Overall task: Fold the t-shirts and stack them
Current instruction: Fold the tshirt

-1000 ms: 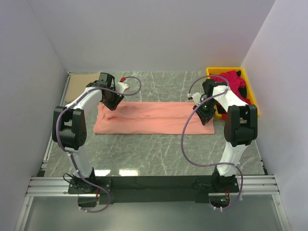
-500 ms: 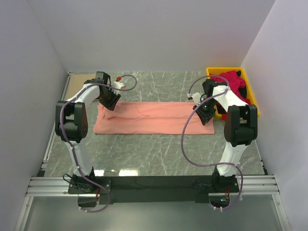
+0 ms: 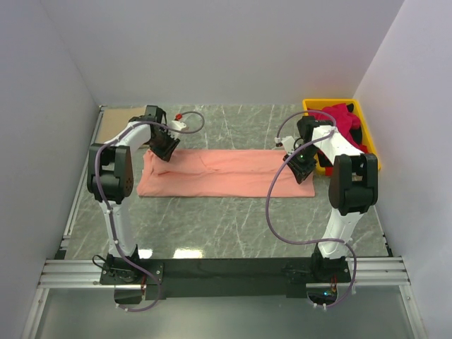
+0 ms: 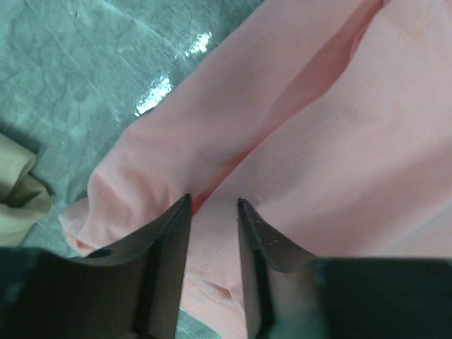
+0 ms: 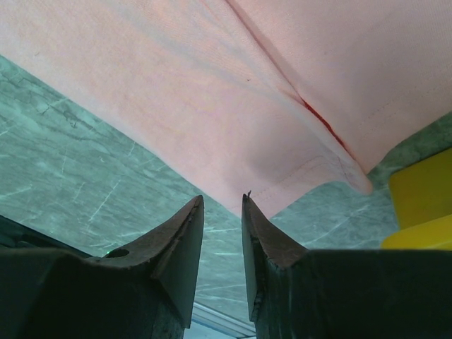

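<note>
A salmon-pink t-shirt (image 3: 222, 173) lies folded into a long strip across the middle of the table. My left gripper (image 3: 165, 148) hangs over its far left corner, and in the left wrist view the gripper (image 4: 214, 202) is narrowly open over a fold of the pink cloth (image 4: 318, 141), gripping nothing. My right gripper (image 3: 303, 169) is at the shirt's right end. In the right wrist view it (image 5: 222, 199) is narrowly open just above the shirt's hem (image 5: 296, 176) and empty. A tan t-shirt (image 3: 116, 127) lies at the far left corner. Crimson shirts (image 3: 345, 119) sit in the bin.
A yellow plastic bin (image 3: 367, 145) stands at the far right against the wall, and its edge shows in the right wrist view (image 5: 424, 205). A bit of the tan cloth (image 4: 18, 194) lies close to the pink shirt's corner. White walls enclose the table on three sides.
My left arm's elbow has swung up and in, and its gripper has shifted slightly over the shirt's far left corner. The right arm and the shirt have not moved.
</note>
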You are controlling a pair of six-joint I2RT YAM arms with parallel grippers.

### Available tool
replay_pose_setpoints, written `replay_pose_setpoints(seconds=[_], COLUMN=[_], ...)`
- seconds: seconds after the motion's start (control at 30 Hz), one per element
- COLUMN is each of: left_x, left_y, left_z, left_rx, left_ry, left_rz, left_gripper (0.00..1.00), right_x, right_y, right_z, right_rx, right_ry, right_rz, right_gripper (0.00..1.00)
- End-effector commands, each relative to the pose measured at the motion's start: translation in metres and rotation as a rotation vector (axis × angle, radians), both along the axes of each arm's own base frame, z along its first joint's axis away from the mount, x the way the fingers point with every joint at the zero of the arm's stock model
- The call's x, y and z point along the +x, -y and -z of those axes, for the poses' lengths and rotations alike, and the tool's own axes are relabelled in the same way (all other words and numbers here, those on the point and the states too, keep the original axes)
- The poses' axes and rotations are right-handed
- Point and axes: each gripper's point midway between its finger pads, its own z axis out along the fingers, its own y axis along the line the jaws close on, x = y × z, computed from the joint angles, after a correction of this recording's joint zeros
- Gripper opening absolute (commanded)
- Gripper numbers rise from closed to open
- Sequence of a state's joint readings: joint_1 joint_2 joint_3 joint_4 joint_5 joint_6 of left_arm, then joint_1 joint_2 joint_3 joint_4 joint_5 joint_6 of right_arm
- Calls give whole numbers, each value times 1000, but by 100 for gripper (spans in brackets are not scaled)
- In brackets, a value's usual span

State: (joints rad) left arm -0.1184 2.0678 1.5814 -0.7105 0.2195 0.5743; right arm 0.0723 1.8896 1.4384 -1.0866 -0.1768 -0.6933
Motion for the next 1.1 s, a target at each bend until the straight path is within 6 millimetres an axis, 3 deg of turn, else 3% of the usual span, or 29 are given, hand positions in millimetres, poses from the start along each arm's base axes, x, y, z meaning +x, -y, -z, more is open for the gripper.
replay_pose_setpoints(seconds=[0.0,0.17,0.23,0.37,0.5,0.6,0.77,0.9,1.0,1.07], left_x=[7,-2,2,19,33,36,20,-12,-35,-51], left_y=[2,-2,-3,-5,-6,-4,-4,8,17,21], left_z=[1,10,6,-4,-8,-34,-74,-90,-105,-100], left_rx=[9,30,38,56,67,28,-55,-157,-244,-289], left_ry=[38,25,47,103,115,167,206,149,138,93], left_rz=[27,39,39,28,22,23,-17,-81,-145,-202], left_gripper=[36,31,23,19,37,46,47,48,55,54], right_x=[0,0,2,4,9,18,23,-3,-25,-36], right_y=[0,0,-1,0,-1,-3,-10,-14,-11,-10], right_z=[-7,-6,-6,-4,-1,-1,9,27,37,42], right_rx=[-4,-4,-3,-11,-11,-6,-13,-45,-84,-99], right_ry=[16,8,6,5,6,23,4,-83,-148,-182], right_rz=[-10,-9,-7,-4,9,26,38,20,13,20], right_gripper=[35,35,35,35,34,32,27,21,18,18])
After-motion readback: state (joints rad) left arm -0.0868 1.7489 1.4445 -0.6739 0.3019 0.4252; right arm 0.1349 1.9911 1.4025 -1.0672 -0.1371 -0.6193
